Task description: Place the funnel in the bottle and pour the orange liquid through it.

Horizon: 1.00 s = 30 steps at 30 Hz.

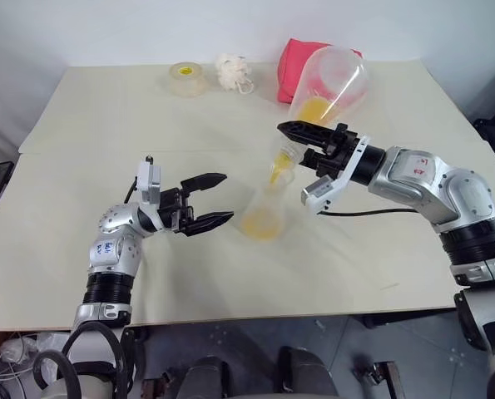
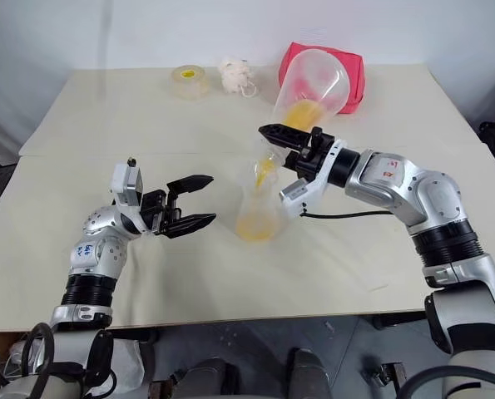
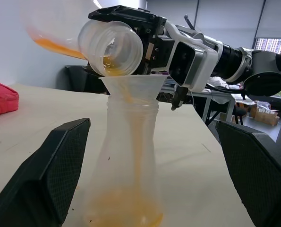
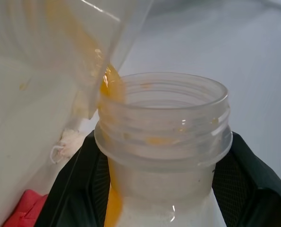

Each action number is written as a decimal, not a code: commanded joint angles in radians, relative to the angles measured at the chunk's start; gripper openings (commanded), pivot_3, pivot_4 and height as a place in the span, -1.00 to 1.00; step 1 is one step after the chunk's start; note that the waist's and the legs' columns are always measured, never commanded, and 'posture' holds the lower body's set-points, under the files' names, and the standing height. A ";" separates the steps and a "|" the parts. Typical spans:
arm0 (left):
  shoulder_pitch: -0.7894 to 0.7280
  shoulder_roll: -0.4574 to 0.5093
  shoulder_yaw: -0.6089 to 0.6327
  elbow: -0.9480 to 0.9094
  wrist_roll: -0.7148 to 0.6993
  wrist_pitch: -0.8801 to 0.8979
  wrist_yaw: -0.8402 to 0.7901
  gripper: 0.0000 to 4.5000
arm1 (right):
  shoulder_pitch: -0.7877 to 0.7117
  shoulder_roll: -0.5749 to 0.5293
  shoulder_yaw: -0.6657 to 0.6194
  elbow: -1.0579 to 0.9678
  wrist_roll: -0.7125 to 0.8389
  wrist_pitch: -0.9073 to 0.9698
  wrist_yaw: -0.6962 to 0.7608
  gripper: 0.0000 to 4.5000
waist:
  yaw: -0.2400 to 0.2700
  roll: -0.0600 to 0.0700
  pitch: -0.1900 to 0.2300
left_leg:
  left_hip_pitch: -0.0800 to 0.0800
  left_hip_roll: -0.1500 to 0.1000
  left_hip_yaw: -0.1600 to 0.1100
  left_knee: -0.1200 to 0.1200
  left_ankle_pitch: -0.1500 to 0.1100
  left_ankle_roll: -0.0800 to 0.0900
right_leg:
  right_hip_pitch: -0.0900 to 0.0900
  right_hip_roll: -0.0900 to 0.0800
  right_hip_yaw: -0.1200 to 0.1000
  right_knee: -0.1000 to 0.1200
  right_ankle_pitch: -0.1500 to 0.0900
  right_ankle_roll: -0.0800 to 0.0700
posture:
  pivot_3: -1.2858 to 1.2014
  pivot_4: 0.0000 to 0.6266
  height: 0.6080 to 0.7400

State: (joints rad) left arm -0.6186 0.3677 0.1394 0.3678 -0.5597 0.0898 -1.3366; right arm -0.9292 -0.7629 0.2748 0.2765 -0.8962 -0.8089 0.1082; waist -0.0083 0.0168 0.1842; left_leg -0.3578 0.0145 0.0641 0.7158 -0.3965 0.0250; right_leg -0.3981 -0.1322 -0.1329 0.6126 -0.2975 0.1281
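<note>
The bottle (image 1: 264,208) stands upright mid-table with the clear funnel (image 1: 279,169) seated in its neck. My right gripper (image 1: 301,146) is shut on the neck of a second, tilted flask (image 1: 329,81), whose mouth (image 3: 113,47) hangs over the funnel (image 3: 128,87). Orange liquid (image 1: 314,109) sits in the tilted flask, runs down through the funnel, and pools in the bottle's base (image 3: 131,215). My left gripper (image 1: 224,198) is open just left of the bottle, not touching it; its fingers (image 3: 55,165) flank the bottle in the left wrist view.
At the table's far edge are a tape roll (image 1: 185,77), a white knotted thing (image 1: 233,72) and a red pouch (image 1: 295,65) behind the tilted flask. The table's front edge (image 1: 255,314) runs close below both arms.
</note>
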 commanded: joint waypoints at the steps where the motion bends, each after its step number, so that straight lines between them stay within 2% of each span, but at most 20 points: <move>1: -0.002 0.013 0.011 -0.021 -0.013 -0.009 -0.010 1.00 | -0.033 -0.019 -0.009 -0.012 0.004 -0.019 -0.033 0.09 | 0.000 0.000 0.000 | 0.000 0.000 0.000 0.000 0.000 0.000 | 0.000 0.000 0.000 0.000 0.000 0.000 | 0.03 -0.52 1.00; 30: -0.024 0.022 0.005 -0.001 -0.005 0.005 -0.015 1.00 | -0.084 -0.043 0.028 0.036 -0.123 -0.073 -0.197 0.09 | -0.013 0.000 0.000 | 0.000 0.000 0.000 0.000 0.000 0.000 | 0.000 0.000 0.000 0.000 0.000 0.000 | 0.03 -0.52 1.00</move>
State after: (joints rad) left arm -0.6212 0.3739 0.1397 0.3715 -0.5592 0.0937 -1.3473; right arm -0.9788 -0.7832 0.3095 0.3246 -1.0189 -0.8748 -0.0577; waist -0.0217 0.0168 0.1842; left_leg -0.3580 0.0149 0.0641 0.7153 -0.3965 0.0250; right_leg -0.3981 -0.1323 -0.1331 0.6128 -0.2975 0.1281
